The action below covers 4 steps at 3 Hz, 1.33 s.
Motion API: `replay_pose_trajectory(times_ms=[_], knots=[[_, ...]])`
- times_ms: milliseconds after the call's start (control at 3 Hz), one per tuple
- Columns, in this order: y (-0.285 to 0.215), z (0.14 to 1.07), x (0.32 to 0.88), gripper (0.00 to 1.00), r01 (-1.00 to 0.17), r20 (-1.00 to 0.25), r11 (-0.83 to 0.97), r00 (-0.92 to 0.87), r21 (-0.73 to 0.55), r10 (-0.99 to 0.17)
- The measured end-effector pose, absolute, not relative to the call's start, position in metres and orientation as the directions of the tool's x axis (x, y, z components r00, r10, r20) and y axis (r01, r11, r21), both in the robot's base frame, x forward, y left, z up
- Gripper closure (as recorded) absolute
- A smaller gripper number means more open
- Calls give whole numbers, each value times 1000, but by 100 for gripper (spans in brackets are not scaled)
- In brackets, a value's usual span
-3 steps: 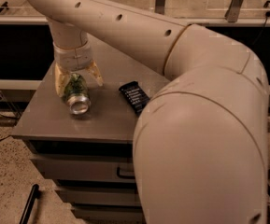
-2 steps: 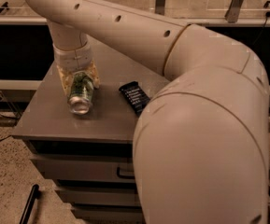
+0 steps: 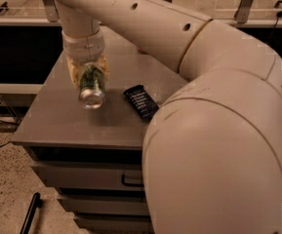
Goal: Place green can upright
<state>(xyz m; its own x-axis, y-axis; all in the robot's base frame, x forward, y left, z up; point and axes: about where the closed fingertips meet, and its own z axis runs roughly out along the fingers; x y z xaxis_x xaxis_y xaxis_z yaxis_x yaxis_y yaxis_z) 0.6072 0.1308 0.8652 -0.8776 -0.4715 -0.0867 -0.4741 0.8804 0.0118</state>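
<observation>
The green can (image 3: 92,87) lies tilted on its side with its silver end facing me, over the left part of the grey cabinet top (image 3: 57,126). My gripper (image 3: 88,74) reaches down from the cream arm above and is shut on the green can, its pale fingers (image 3: 72,73) on either side of the can's body. The can looks lifted slightly off the surface, with a shadow beneath it.
A dark snack packet (image 3: 140,101) lies flat on the cabinet top just right of the can. My large cream arm (image 3: 213,130) fills the right side. The cabinet has drawers (image 3: 87,174) below. A black bar (image 3: 29,213) lies on the floor.
The gripper closed around the can and lifted it a little, moving slightly to the right. The snack packet has not moved.
</observation>
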Motion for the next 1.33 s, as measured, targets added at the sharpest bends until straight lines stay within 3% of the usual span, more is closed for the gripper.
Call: replay_pose_trajectory(times_ms=[333, 667, 1333], knots=[[136, 901, 621, 100, -549, -170, 835, -826, 29, -537], [139, 899, 626, 100, -541, -199, 841, -827, 23, -526], [51, 918, 604, 100, -458, -455, 886, -777, -66, -435]])
